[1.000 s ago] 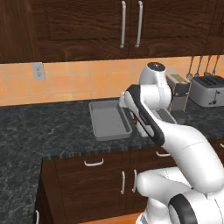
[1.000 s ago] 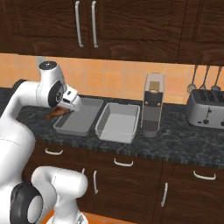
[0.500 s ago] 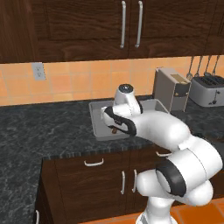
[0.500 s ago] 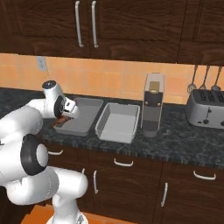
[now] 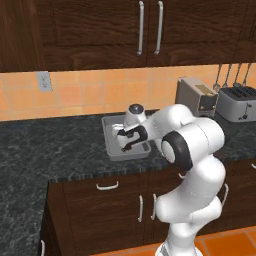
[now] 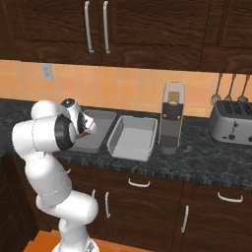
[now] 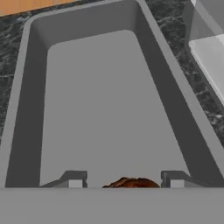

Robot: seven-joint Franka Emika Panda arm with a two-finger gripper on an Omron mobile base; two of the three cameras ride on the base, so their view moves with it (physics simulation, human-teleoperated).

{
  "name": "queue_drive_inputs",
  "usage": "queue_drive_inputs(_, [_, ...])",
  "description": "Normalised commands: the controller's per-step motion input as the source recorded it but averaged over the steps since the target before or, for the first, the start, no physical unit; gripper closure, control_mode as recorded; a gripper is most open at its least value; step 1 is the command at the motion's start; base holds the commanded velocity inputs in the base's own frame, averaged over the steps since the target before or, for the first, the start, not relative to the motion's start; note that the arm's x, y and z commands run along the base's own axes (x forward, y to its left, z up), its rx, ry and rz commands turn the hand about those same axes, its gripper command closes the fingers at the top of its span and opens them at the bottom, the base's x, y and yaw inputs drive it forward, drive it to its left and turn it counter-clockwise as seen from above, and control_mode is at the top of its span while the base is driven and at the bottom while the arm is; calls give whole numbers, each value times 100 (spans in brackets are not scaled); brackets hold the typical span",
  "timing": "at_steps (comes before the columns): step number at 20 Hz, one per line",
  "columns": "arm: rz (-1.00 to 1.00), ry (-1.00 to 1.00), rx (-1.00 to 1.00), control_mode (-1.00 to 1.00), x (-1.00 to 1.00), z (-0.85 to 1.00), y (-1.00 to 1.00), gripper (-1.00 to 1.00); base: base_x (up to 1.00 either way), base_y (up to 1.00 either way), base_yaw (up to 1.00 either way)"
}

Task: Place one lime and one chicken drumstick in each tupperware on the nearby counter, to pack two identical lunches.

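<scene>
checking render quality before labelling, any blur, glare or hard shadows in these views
Left base view: sharp, flat even light, no glare, and the white arm hides part of the shallow light grey tupperware tray. Right base view: equally crisp, soft shading inside the second grey tray. Hand view: coarser and slightly soft; the brown drumstick is cropped between the gripper fingertips.

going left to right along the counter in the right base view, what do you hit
arm → end effector over the left tupperware → right tupperware → tall grey appliance → toaster
</scene>
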Motion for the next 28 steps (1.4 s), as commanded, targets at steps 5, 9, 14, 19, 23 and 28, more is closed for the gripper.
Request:
queue_drive_inputs(5, [-8,8,0,-100,93,-40,0,100,0,0,0])
queue_drive_inputs(9, [-5,8,0,-100,52,-44,1,-100,0,0,0])
queue_drive_inputs(14, [0,-7,1,-100,-3,36,0,-100,0,0,0])
queue_drive_inputs(19, [0,-2,5,-100,-11,81,0,-100,0,0,0])
queue_drive_inputs(23, [0,-13,6,-100,-96,100,-3,-100,0,0,0])
queue_drive_inputs(28, [0,-10,5,-100,-100,100,-27,-100,0,0,0])
